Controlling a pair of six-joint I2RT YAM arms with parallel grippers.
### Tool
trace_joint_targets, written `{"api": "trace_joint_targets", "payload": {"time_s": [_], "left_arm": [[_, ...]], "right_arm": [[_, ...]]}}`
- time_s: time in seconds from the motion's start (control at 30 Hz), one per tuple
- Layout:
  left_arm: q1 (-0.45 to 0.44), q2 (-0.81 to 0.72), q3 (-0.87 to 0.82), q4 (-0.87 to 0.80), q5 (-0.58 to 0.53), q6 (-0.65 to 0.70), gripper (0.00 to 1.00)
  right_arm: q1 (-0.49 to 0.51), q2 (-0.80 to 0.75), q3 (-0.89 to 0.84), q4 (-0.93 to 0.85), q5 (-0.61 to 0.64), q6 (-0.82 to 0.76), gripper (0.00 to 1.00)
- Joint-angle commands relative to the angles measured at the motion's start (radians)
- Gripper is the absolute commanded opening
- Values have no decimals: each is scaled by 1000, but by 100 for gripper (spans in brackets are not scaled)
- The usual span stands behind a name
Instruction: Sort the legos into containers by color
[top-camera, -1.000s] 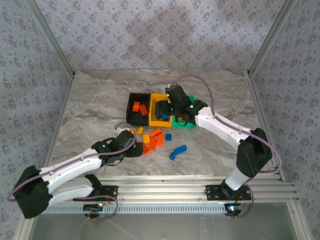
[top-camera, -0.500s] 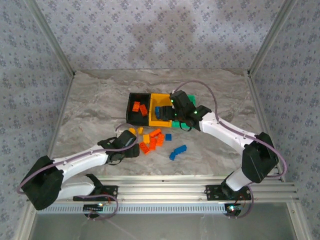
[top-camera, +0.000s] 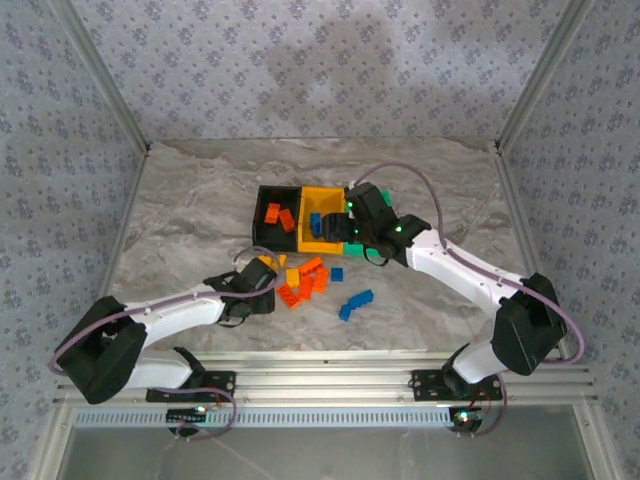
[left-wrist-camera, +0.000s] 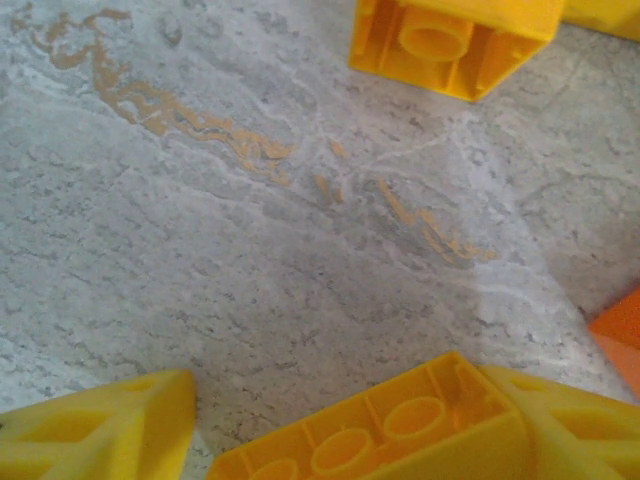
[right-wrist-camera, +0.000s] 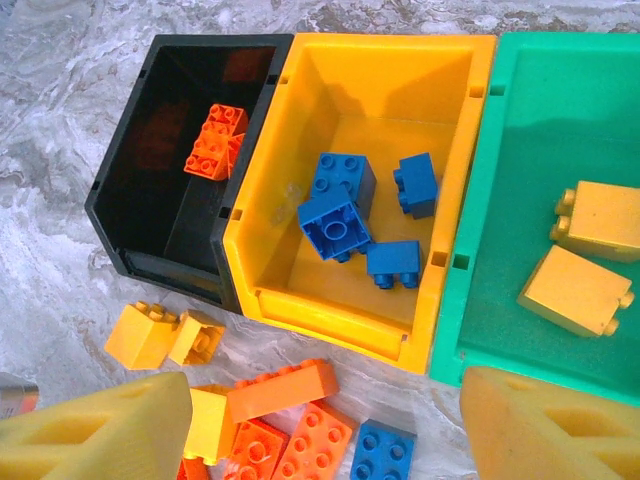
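The black bin (right-wrist-camera: 175, 235), yellow-orange bin (right-wrist-camera: 380, 100) and green bin (right-wrist-camera: 560, 120) are sitting joined in a row, running 9 to 3 o'clock. They are holding red-orange bricks (right-wrist-camera: 215, 140), four blue bricks (right-wrist-camera: 335, 215) and two yellow bricks (right-wrist-camera: 575, 290) respectively. Loose mixed bricks (top-camera: 305, 280) are lying clustered at the row's 6 o'clock, with loose blue pieces (top-camera: 355, 303) at 5 o'clock.

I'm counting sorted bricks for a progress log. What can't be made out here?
Top external: green bin mostly under the right gripper, contents hidden.
Right wrist: green bin cut by right edge.
Left wrist: yellow-orange brick at the left gripper runs off the bottom edge; grip unclear.
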Motion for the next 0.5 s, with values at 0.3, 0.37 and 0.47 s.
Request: {"api": "trace_joint_targets", "payload": {"time_s": [0.3, 0.37, 0.47], "left_arm": [[0, -83, 2, 12, 101, 10, 51], [-8, -118, 16, -16, 102, 10, 51], [-38, -152, 51, -59, 93, 10, 51]], "right_arm": [[-6, -45, -49, 10, 25, 21, 73], [-10, -65, -68, 15, 27, 27, 73], [-16, -101, -98, 18, 30, 37, 73]]}}
